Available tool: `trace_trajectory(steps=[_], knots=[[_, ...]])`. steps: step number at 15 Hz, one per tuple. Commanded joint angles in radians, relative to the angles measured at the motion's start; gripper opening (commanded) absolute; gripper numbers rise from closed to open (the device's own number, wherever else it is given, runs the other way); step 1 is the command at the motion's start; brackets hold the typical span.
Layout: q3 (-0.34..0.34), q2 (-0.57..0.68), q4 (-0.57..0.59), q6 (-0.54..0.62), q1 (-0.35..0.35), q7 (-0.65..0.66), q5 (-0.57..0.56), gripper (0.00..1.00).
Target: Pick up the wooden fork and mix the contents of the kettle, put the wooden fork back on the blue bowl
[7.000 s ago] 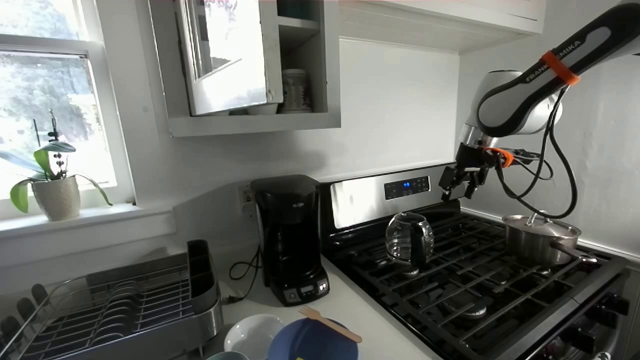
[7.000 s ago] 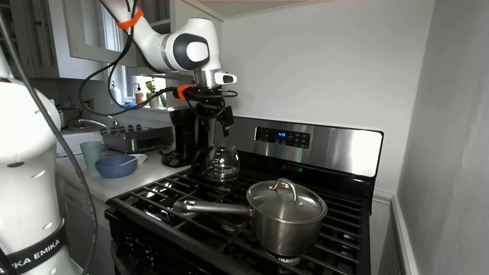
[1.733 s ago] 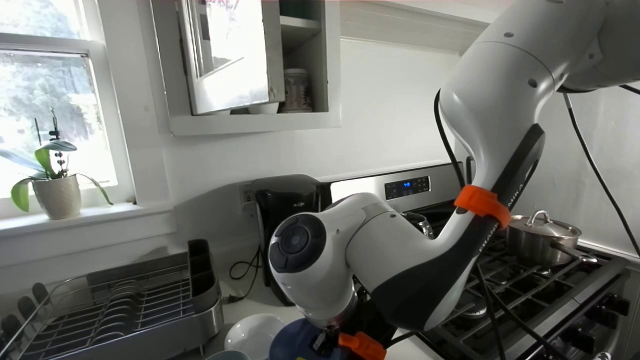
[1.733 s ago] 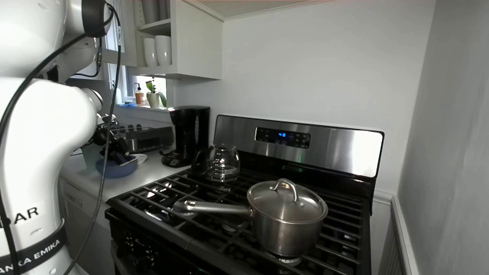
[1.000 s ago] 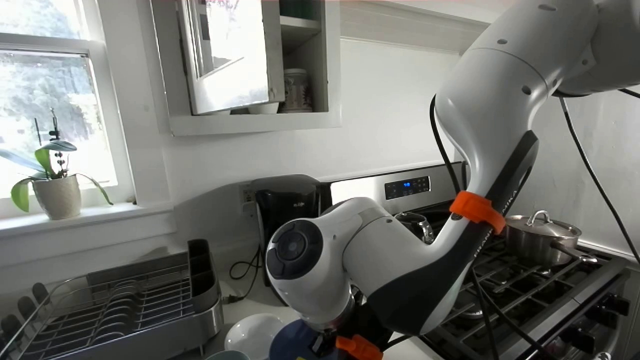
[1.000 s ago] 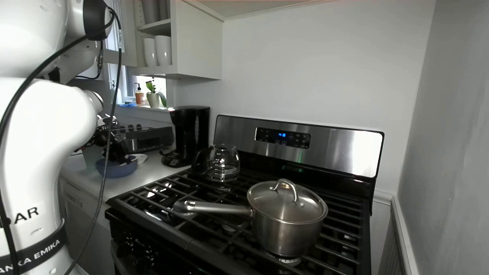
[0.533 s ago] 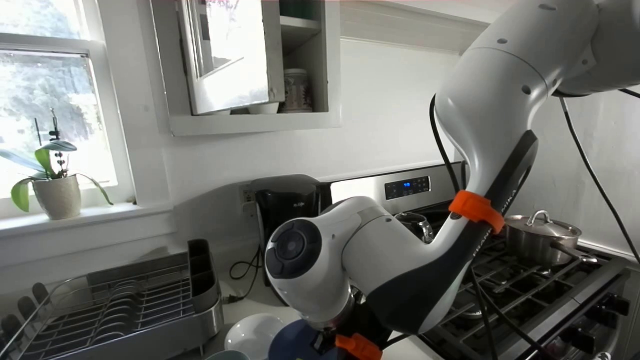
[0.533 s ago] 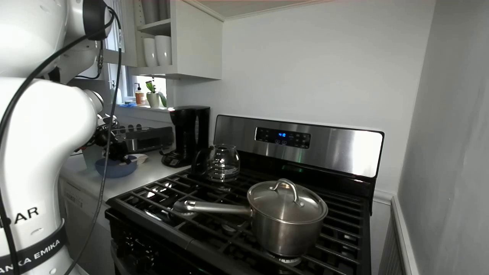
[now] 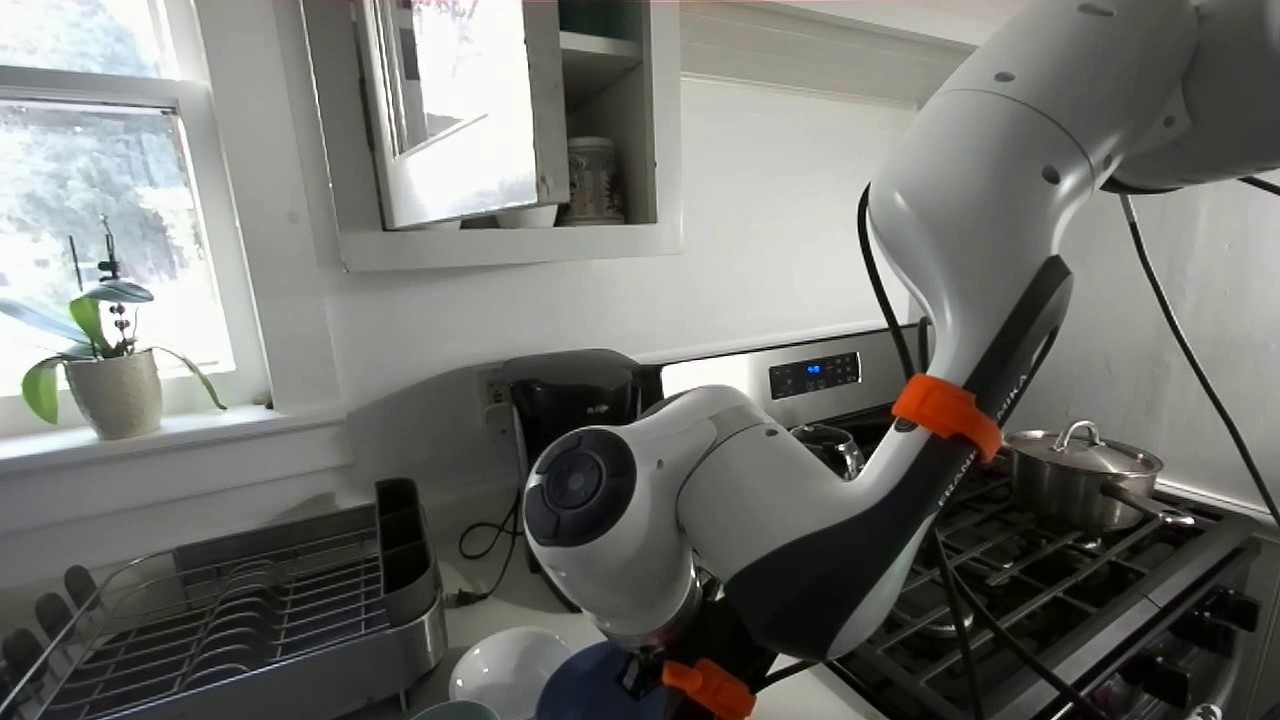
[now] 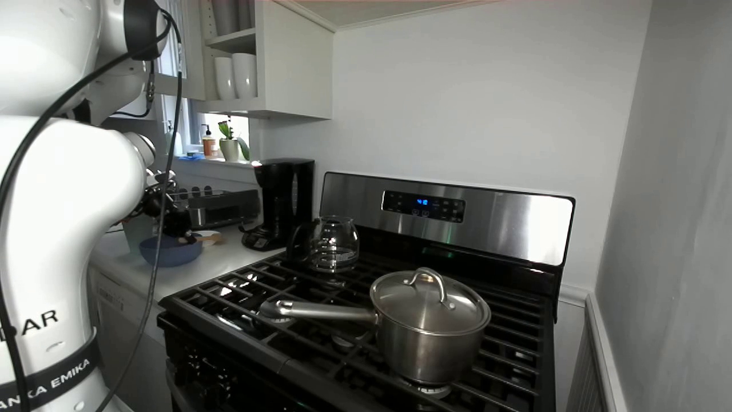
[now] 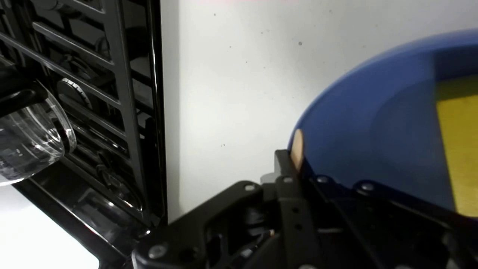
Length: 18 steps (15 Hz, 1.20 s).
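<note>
Earlier the arm hung over the stove, near the glass kettle; now it has come across to the counter. In an exterior view the blue bowl has slid slightly toward nine o'clock. The wooden fork, which lay loose across the bowl's rim, is now in the gripper: the jaws have drawn together over the last second and stand narrow, pinching the fork. The glass kettle and the lidded saucepan have stayed put on the stove, the saucepan between four and five o'clock from the kettle.

In an exterior view the arm descends from two o'clock, bends back toward ten and then turns down toward six, to the bowl, which has the white dish just beside it at nine o'clock. In the wrist view the gripper reaches in from six o'clock, and the fork's rounded end shows past it toward twelve, at the bowl's nine o'clock rim; whether it touches the rim cannot be told. A yellow piece lies in the bowl at three o'clock.
</note>
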Motion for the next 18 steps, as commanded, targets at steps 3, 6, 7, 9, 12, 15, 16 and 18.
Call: trace_trajectory(steps=[3,6,7,9,12,15,16,18], knots=[[-0.009,-0.053,-0.005,-0.030,0.008,0.046,-0.007,0.01],[-0.004,-0.112,-0.034,-0.027,-0.018,0.060,0.014,0.01],[-0.003,-0.127,-0.043,-0.021,-0.029,0.061,0.013,0.01],[0.002,-0.136,-0.049,-0.013,-0.045,0.061,0.013,0.01],[0.010,-0.125,-0.053,0.005,-0.063,0.062,0.013,0.01],[0.012,-0.109,-0.071,0.025,-0.064,0.078,0.002,0.01],[0.012,-0.104,-0.078,0.034,-0.063,0.086,0.001,0.01],[0.013,-0.099,-0.093,0.055,-0.059,0.100,-0.005,0.01]])
